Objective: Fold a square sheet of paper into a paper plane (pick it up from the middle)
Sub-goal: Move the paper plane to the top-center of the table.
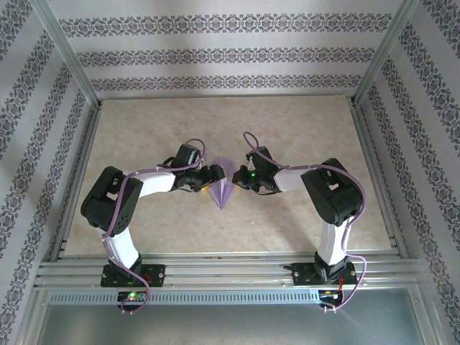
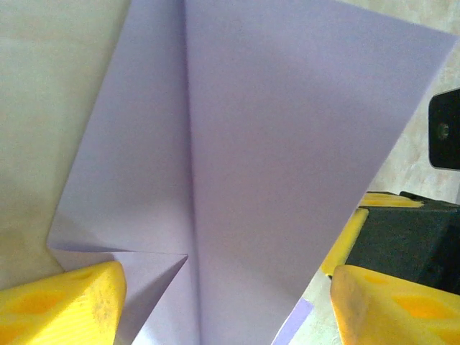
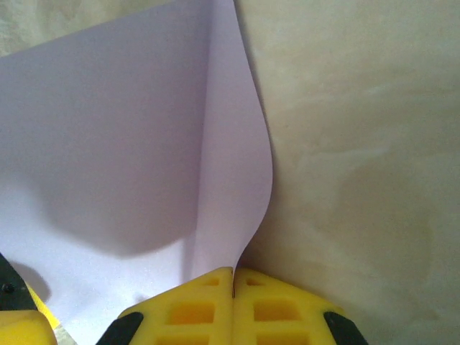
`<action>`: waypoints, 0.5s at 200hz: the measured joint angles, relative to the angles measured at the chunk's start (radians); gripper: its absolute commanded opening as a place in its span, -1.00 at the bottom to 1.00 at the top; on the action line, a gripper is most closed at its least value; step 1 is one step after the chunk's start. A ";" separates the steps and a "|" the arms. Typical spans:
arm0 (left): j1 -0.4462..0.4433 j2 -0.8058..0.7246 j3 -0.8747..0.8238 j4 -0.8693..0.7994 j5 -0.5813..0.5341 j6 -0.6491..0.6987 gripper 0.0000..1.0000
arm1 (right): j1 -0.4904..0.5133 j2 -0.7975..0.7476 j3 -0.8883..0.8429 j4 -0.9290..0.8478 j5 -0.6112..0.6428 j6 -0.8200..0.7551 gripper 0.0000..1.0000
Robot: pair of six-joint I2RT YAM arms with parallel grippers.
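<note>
At 9 o'clock of the paper plane [image 1: 223, 187] (mid-table, nose toward 6 o'clock): left gripper [image 1: 211, 179], jaws spread wide astride a wing, gripping nothing. At 3 o'clock: right gripper [image 3: 233, 277], clamped shut on the wing's curled edge. Could spring unfolded w/o left support; could tear or skew the crease if tugged one-sided.

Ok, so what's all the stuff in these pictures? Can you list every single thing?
paper plane: one, pale lavender, part-folded, mid-table between the grippers
table: one, beige marbled, under the plane
walls: three, white with purple-grey patterned stripes, around the table
metal frame: one, silver, along the table's edges
left arm and right arm: two, white and black, bolted at the near edge
left gripper: one, yellow fingers, open around the plane
right gripper: one, yellow fingers, shut on the plane's edge
</note>
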 measured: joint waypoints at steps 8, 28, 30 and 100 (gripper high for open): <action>0.000 -0.012 -0.013 0.000 -0.011 -0.002 0.53 | 0.000 -0.001 -0.003 0.003 0.000 0.002 -1.00; 0.000 -0.035 -0.036 -0.001 -0.030 -0.010 0.53 | 0.000 -0.001 -0.006 0.009 0.000 0.003 -1.00; 0.000 -0.037 -0.037 -0.001 -0.031 -0.011 0.53 | 0.000 -0.001 -0.006 0.010 0.000 0.003 -1.00; -0.030 -0.109 -0.042 -0.018 -0.037 -0.010 0.52 | 0.000 -0.001 -0.006 0.010 -0.001 0.007 -1.00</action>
